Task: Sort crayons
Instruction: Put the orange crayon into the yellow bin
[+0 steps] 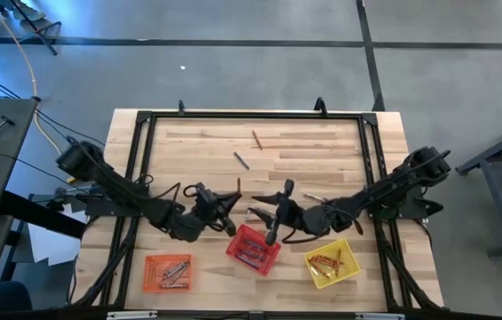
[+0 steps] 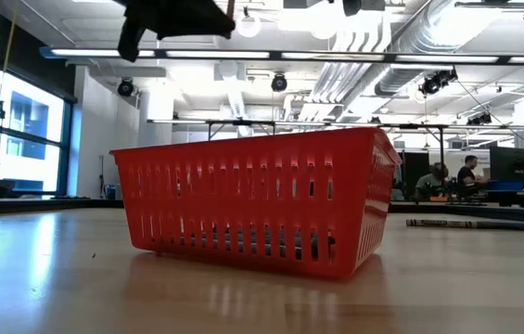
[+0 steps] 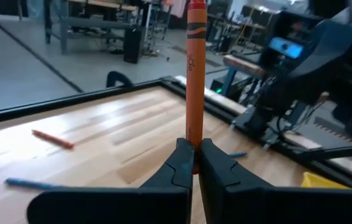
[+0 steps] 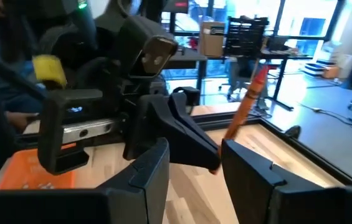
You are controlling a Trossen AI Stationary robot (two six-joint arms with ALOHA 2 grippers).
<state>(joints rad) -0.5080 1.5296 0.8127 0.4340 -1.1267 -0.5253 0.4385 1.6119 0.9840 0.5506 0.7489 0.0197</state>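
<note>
My left gripper (image 1: 235,212) is shut on an orange crayon (image 3: 194,74) above the table, just beyond the red basket (image 1: 252,249). My right gripper (image 4: 194,168) is open and empty. It faces the left gripper (image 4: 185,134) from the right, close to the held crayon (image 4: 247,106); in the high view it (image 1: 273,213) hangs over the red basket's far edge. Loose crayons lie flat on the table: an orange one (image 1: 257,139), a grey one (image 1: 242,160) and one by the right arm (image 1: 313,197). My left gripper pinches the orange crayon's lower end (image 3: 192,144) between its two fingertips. The crayon stands upright from the fingertips, across the line of the fingers. It is lifted clear of the table.
An orange basket (image 1: 168,271) with grey crayons sits at the near left. A yellow basket (image 1: 330,264) with orange crayons sits at the near right. The red basket (image 2: 252,204) holds several crayons. A black frame (image 1: 251,116) rims the table. The far half has bare wood.
</note>
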